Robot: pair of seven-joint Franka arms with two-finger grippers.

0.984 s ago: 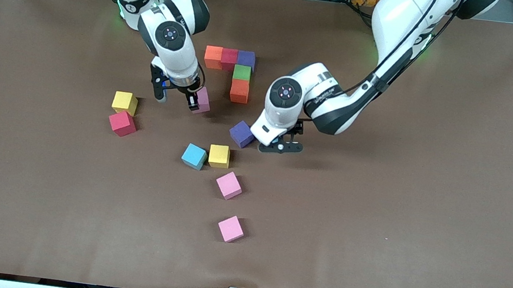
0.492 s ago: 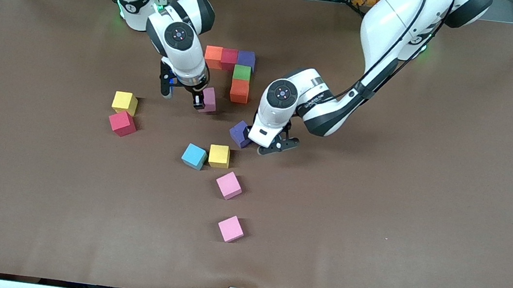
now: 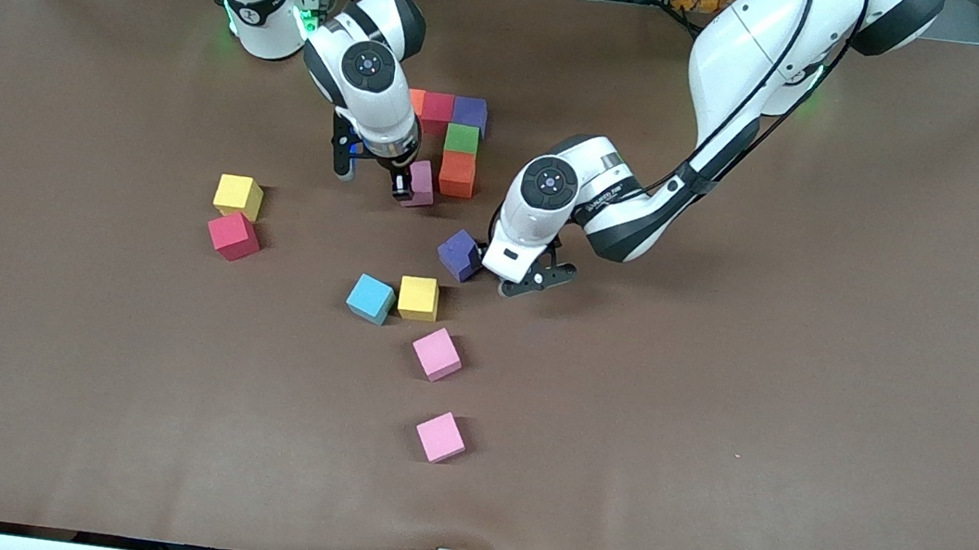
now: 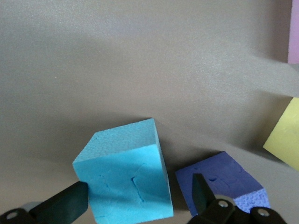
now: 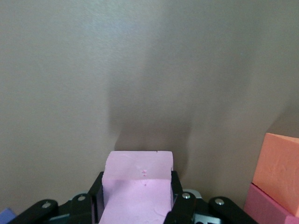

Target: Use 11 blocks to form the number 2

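Observation:
The started number 2 is an orange (image 3: pixel 417 100), red (image 3: pixel 437 107) and purple (image 3: pixel 470 112) row with green (image 3: pixel 461 138) and orange (image 3: pixel 457 175) cubes below the purple end. My right gripper (image 3: pixel 411 189) (image 5: pixel 138 196) is shut on the mauve-pink block (image 3: pixel 423 181) (image 5: pixel 138 179), low beside that lower orange cube (image 5: pixel 280 163). My left gripper (image 3: pixel 515 280) (image 4: pixel 135 200) is open astride a light blue block (image 4: pixel 126 179), which the hand hides in the front view. A loose purple block (image 3: pixel 459 254) (image 4: pixel 224 182) lies just outside one finger.
Loose on the mat are a yellow cube (image 3: pixel 239 195) and a red cube (image 3: pixel 234 235) toward the right arm's end. A light blue cube (image 3: pixel 371 298) and a yellow cube (image 3: pixel 419 297) sit mid-table. Two bright pink cubes (image 3: pixel 437 354) (image 3: pixel 441 436) lie nearer the front camera.
My right gripper has carried the mauve-pink block toward the lower orange cube. The left hand has shifted slightly closer to the loose purple block.

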